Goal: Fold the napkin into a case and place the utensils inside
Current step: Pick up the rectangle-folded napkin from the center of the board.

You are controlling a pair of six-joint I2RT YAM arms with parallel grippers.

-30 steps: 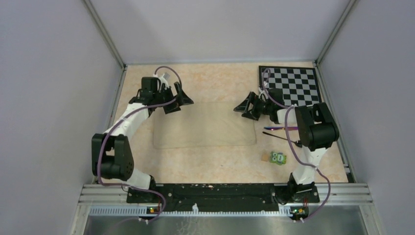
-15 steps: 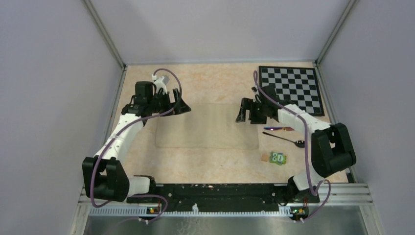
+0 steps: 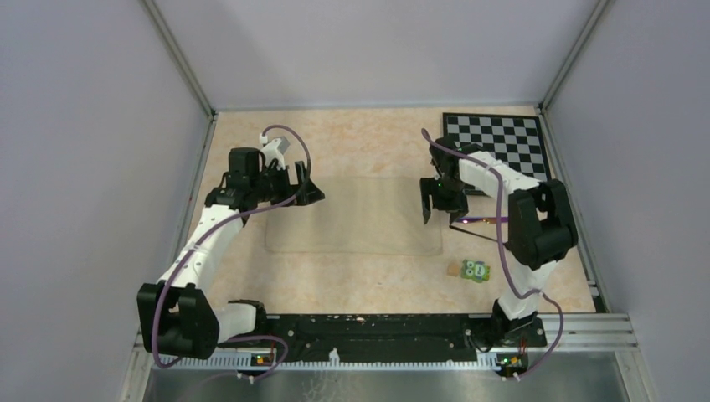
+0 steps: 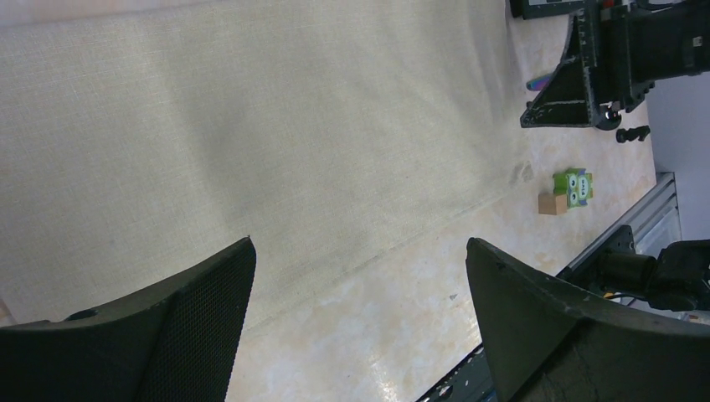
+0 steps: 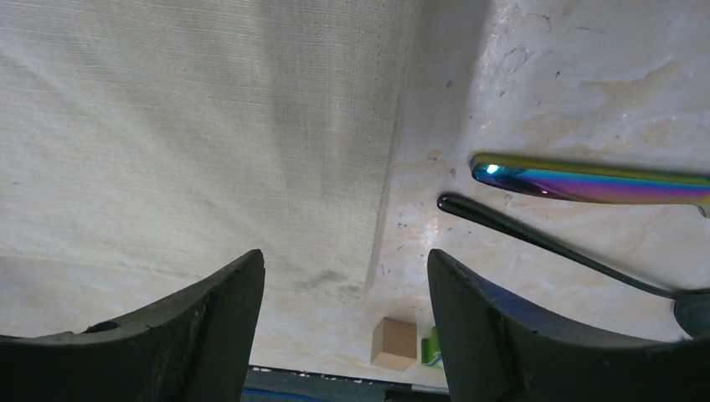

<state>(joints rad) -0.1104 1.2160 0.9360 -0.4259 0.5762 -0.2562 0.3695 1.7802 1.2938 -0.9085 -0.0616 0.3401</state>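
The napkin (image 3: 353,216) lies flat and spread out in the middle of the table (image 3: 360,142). The left gripper (image 3: 306,192) hangs over its far left corner, jaws wide apart, holding nothing. The right gripper (image 3: 439,203) hangs over the napkin's right edge, jaws apart too and empty. Just right of the cloth lie the utensils (image 3: 477,222): a rainbow-shiny piece (image 5: 586,182) and a thin black spoon (image 5: 544,243). A little green block (image 3: 477,270) sits nearer the arms.
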